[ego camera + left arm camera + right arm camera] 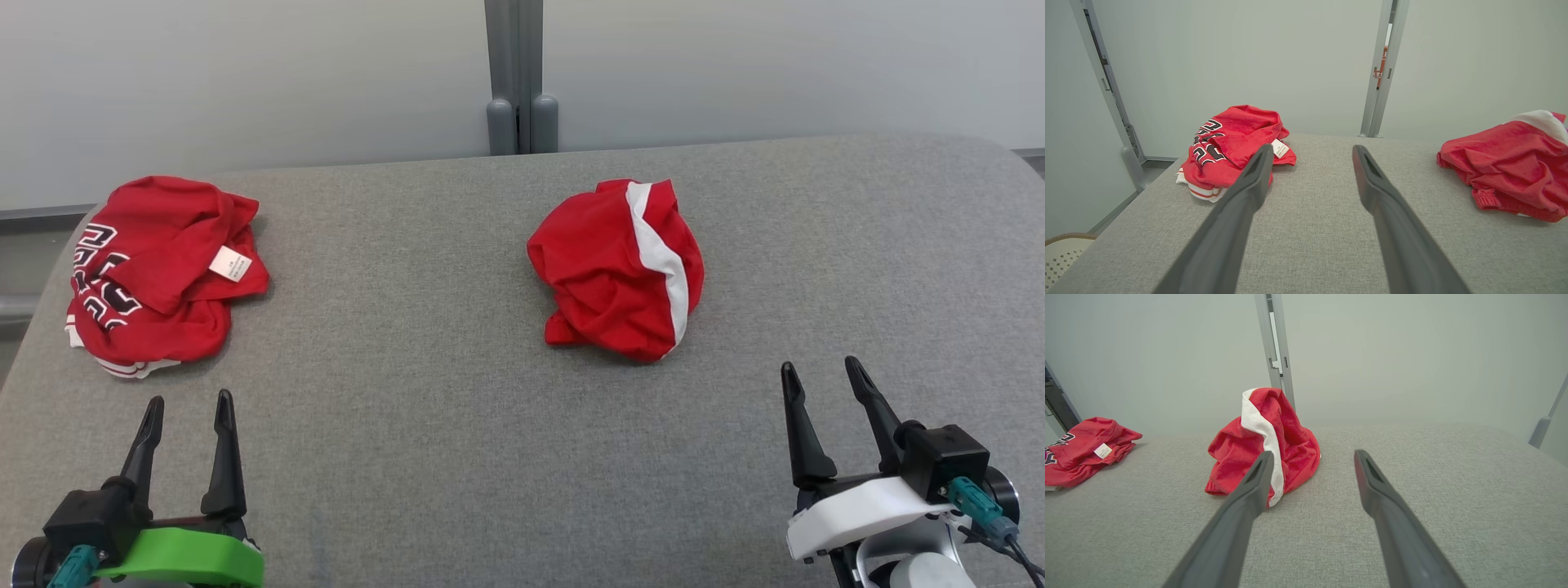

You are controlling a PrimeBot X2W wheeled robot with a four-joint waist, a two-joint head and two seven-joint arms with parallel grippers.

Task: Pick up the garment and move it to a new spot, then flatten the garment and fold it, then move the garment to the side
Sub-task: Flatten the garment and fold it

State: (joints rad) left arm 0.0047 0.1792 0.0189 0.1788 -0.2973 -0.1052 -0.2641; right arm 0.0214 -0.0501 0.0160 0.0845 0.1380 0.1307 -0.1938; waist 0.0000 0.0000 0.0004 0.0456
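**Figure: opening of the pick-up step.** The left gripper [189, 398] and right gripper [820, 363] stand over the near edge of the grey padded table [424, 392]. Each has its two dark fingers spread wide and holds nothing.

The striped garment [604, 269], red with a white band, lies crumpled in a heap near the table's middle, somewhat toward the far edge. It is ahead of the right gripper and apart from it. A lettered garment [155, 269], also red and showing a white label [231, 263], is bunched at the far left corner. The central heap is judged to be the piece in hand.

**Technique.** The right gripper is the nearer. A pinch on a raised fold at the top of the heap, not at its base, should lift a single layer and let the cloth hang free. A grip that catches several layers would likely carry the tangle along.

**Clearance.** Bare cloth lies along the near edge, between the two garments and across the right half, which leaves room for spreading. The far edge abuts a wall and a grey post [514, 73]. Off the left edge a pale basket [1061, 253] sits low.
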